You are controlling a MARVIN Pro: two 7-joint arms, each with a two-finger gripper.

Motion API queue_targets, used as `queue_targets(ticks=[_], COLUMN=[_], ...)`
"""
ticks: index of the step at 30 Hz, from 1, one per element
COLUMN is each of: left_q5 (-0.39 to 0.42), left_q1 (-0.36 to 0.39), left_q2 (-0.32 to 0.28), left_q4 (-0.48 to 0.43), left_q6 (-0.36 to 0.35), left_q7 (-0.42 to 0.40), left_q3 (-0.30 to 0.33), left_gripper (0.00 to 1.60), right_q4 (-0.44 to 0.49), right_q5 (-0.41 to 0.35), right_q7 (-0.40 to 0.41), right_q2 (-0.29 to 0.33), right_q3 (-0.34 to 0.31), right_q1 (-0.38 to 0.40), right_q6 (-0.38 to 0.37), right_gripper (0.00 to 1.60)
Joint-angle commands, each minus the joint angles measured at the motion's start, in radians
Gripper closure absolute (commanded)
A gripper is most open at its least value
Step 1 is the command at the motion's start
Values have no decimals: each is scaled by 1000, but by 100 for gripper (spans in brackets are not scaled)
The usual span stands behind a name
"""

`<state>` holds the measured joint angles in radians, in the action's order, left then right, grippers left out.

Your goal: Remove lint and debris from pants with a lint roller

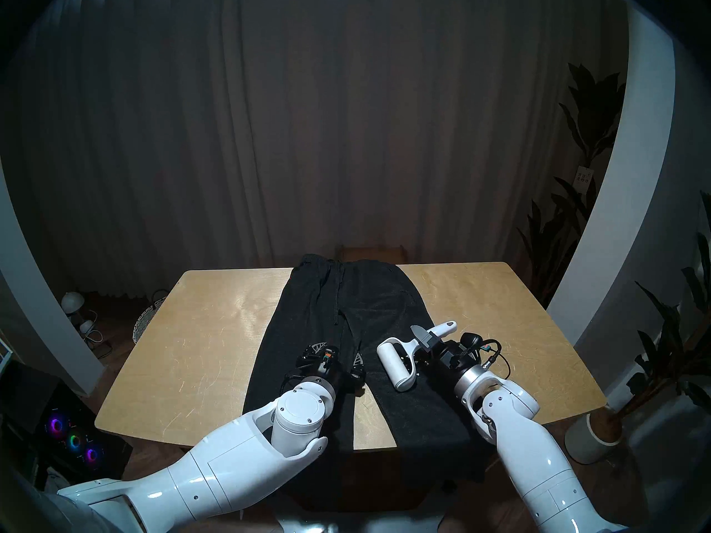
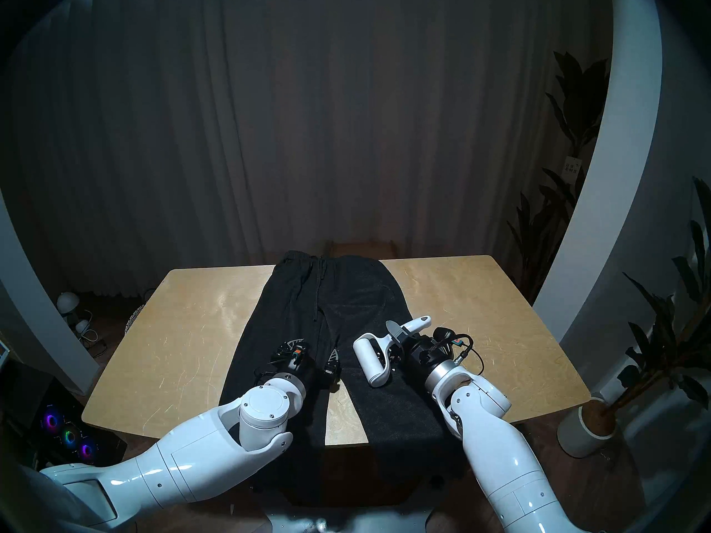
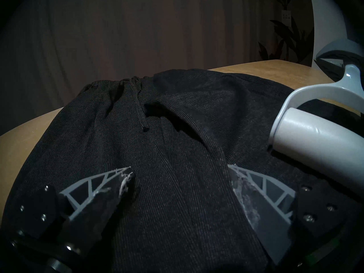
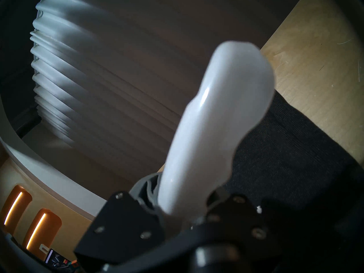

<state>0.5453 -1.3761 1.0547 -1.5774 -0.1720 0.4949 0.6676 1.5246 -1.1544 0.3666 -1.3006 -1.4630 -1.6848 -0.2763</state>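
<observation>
The right pincer (image 1: 429, 338) is gripping the lint roller (image 1: 396, 363) above the pants (image 1: 307, 320), left pincer (image 3: 180, 180) is standing spread, rolling seemingly not finished

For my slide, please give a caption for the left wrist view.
Open left end effector over dark pants, white lint roller at right.

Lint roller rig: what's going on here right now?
The right gripper is shut on the handle of a white lint roller, with the roll over the right leg of dark pants spread flat on a wooden table. The left gripper is open, its fingers low over the other leg and holding nothing. Only one white speck stands out on the fabric in these views, so I can't say how much cleaning is left.
</observation>
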Motion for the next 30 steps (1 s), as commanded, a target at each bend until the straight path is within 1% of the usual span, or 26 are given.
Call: queue_targets(ticks=[1, 16, 20, 30], left_q5=[-10, -15, -8, 4], left_q1=[16, 42, 48, 65], left_q2=[13, 54, 63, 66], left_q4=[17, 54, 66, 84], left_q6=[-37, -79, -87, -95], left_q7=[9, 36, 41, 43], left_q3=[-12, -29, -27, -33], left_gripper=[0, 0, 0, 0], right_q4=[-25, -128, -142, -188], right_q5=[-5, -14, -14, -7], right_q7=[43, 102, 109, 116], right_q2=[32, 83, 97, 108], right_q3=[-21, -78, -93, -126], right_q1=[16, 63, 69, 102], right_q6=[-3, -6, -6, 21], right_gripper=[160, 160, 160, 160])
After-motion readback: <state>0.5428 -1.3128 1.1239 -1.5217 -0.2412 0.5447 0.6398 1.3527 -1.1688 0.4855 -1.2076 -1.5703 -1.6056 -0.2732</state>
